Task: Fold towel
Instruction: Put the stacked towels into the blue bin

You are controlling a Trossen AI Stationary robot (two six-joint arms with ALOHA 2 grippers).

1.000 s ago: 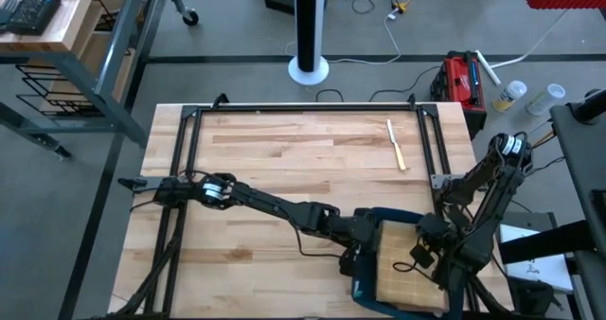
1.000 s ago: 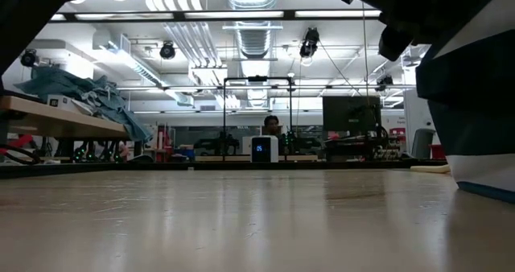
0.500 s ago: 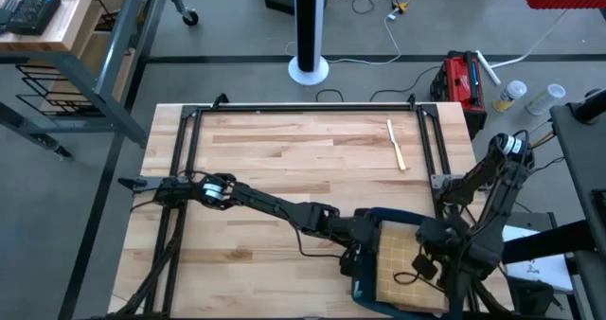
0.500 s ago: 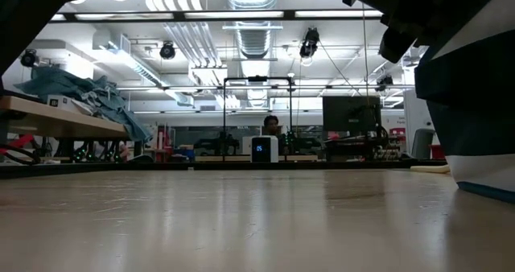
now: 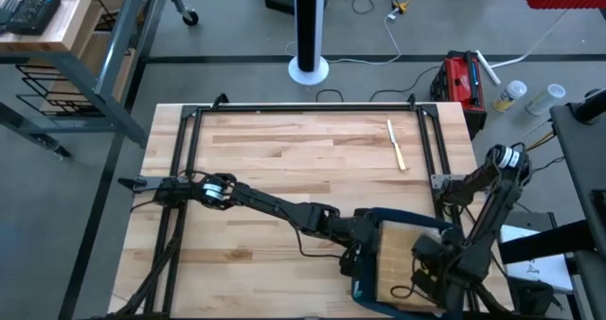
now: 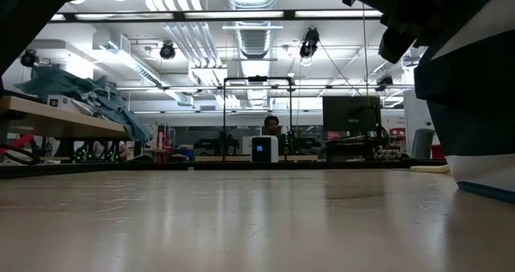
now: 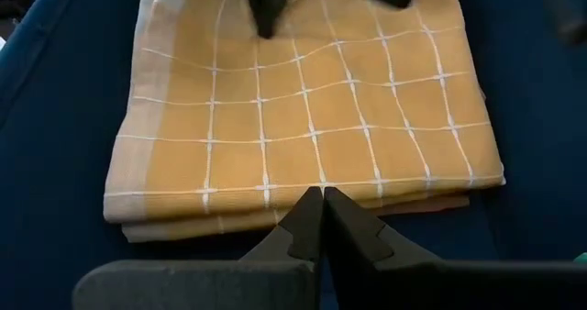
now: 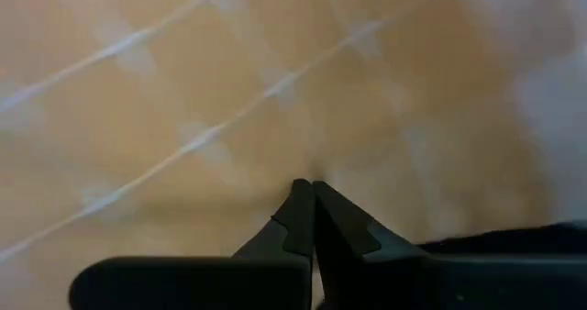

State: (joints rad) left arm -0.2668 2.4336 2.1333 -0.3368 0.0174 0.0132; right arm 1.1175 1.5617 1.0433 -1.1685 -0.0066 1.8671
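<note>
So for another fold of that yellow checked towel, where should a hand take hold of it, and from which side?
Probably at a corner of the layered open edge of the yellow checked towel, the edge nearest the left hand, which is shut. The left wrist view shows stacked layers there, offering a lip to pinch. Coming in low from that side, along the dark blue fabric bin around the towel, looks best.

Grey floor [image 5: 237,36], ceiling strip lights [image 6: 249,14], workbench [image 5: 57,17].

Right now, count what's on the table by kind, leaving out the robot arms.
Folded tan checked towel: 1
Dark blue fabric bin around it: 1
Pale stick-like tool near the far right corner: 1
Total: 3
</note>
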